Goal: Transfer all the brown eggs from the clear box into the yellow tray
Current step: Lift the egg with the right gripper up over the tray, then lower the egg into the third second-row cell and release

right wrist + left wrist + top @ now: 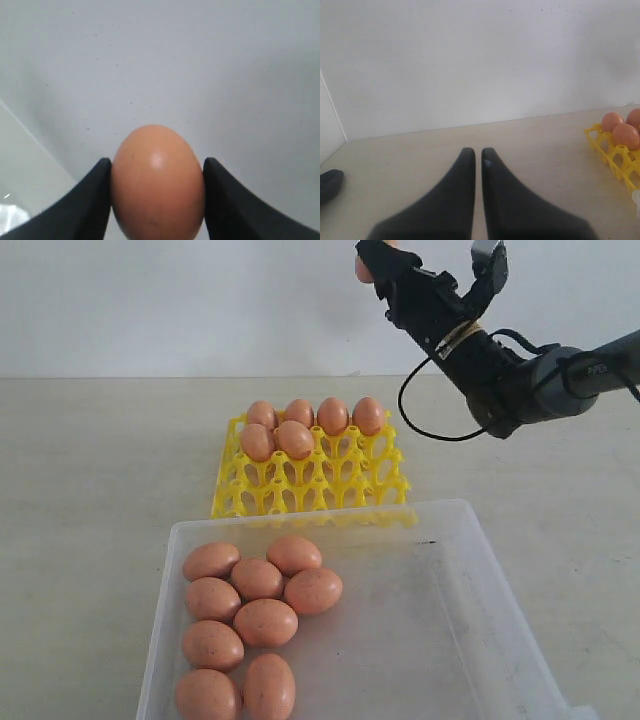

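— Sixteen brown eggs [265, 622] to shift. Where are they?

— Nine lie bunched at the left of the clear box [440, 610], six sit in the yellow tray [330, 485] (four along the far row, two in the next), and one is in the air.

— Held by what?

— The right pincer [157, 164] pinches it, a finger on each flank. That held egg [157, 195] has its long axis running crosswise to the fingers; which end is which I cannot tell.

— And the tray from there?

— Below it and to the left in the outside view, well apart. The nearest free cups are the two at the right of the second row, just beside the eggs seated there.

— So what does the move turn on?

— Coming down and leftward, I judge, and tipping the egg end-down so it drops into a cup, not across the posts.

— The left pincer [477, 152]?

— Pressed almost together on nothing, high over the worktop [545, 150] near the tray.
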Tool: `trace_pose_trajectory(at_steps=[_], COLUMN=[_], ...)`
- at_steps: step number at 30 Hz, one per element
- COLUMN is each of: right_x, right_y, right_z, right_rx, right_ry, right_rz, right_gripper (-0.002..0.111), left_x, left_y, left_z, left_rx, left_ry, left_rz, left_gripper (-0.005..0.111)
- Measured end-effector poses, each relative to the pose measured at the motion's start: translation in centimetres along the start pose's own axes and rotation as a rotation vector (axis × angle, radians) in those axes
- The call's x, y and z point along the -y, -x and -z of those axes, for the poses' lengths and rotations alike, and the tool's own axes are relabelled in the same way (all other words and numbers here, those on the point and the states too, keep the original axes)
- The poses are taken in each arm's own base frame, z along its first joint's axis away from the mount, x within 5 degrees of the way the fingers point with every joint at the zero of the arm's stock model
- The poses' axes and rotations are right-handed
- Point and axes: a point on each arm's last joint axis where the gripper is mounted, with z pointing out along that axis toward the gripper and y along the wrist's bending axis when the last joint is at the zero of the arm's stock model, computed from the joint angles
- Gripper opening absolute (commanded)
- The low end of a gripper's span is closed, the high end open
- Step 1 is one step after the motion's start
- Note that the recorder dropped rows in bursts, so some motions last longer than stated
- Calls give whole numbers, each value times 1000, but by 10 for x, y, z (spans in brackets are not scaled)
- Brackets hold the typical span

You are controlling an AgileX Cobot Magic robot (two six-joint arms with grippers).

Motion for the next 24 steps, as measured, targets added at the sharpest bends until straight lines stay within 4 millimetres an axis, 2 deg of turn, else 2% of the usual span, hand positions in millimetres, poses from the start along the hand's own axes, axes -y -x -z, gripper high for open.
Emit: trace_pose_trajectory(at_steps=[3,6,11,13,18,24], right_x=[-10,-22,-29,-28,-22,-6], right_y=[-7,-23,-55,-62,-67,-65], right_z=[-6,-9,7,14,19,16], right_rx=[-134,-392,-808,-907,-989,-989], right_ry=[82,198,329,356,353,218], right_rz=[3,79,241,292,399,531], right_gripper=[0,0,0,0,0,0], left_x=[0,0,0,0,0,0], left_y=[0,0,0,0,0,0], left_z=[0,0,0,0,0,0], left_rx=[0,0,0,0,0,0], left_ry=[0,0,0,0,0,0], left_rz=[0,0,0,0,0,0], left_gripper=[4,4,4,4,4,4])
